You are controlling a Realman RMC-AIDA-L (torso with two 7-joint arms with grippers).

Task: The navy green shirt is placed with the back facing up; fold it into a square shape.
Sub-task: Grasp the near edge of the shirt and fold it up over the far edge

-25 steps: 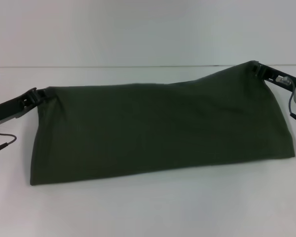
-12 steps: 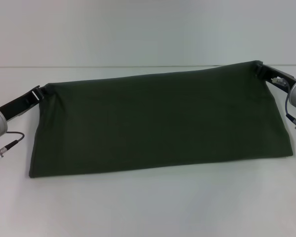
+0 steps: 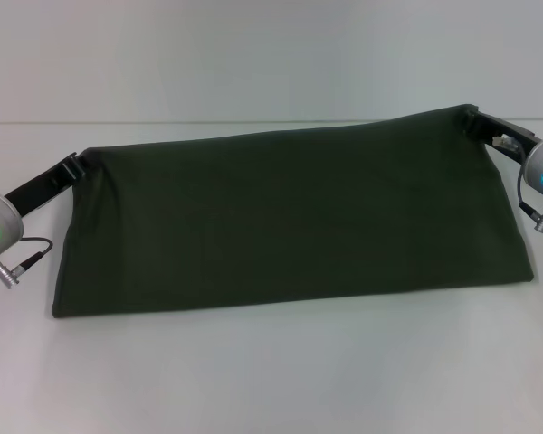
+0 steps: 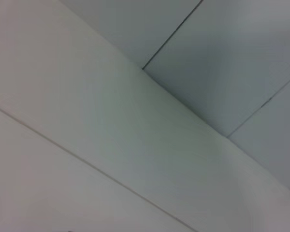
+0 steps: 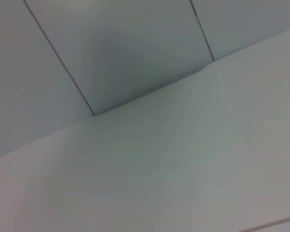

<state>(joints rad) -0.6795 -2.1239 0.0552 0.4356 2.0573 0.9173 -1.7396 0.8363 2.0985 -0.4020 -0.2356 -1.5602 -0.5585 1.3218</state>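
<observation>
Stretching across the white surface [image 3: 271, 380] is one navy green shirt [image 3: 290, 221], folded into a long band: lower edge resting on the surface, upper edge lifted and pulled taut between two end effectors. No print, label or writing is seen on the fabric. Sleeves and collar cannot be made out; they are tucked out of sight in the fold.

Left end effector [image 3: 76, 168] is at the shirt's upper left corner, pinched onto the cloth there; fingertips are hidden by the fabric. Right end effector [image 3: 471, 120] is at the upper right corner, held higher than the left, likewise clamped on the cloth with tips covered. Upper edge thus slopes up toward the robot's right.

One ring light is lit on each wrist, green on the left and blue on the right, two in total. One cable with plug hangs at each wrist. Both arms are cut off at the head view's edges.

Both wrist views show only pale panels with dark seams; neither shirt nor fingers appear there.
</observation>
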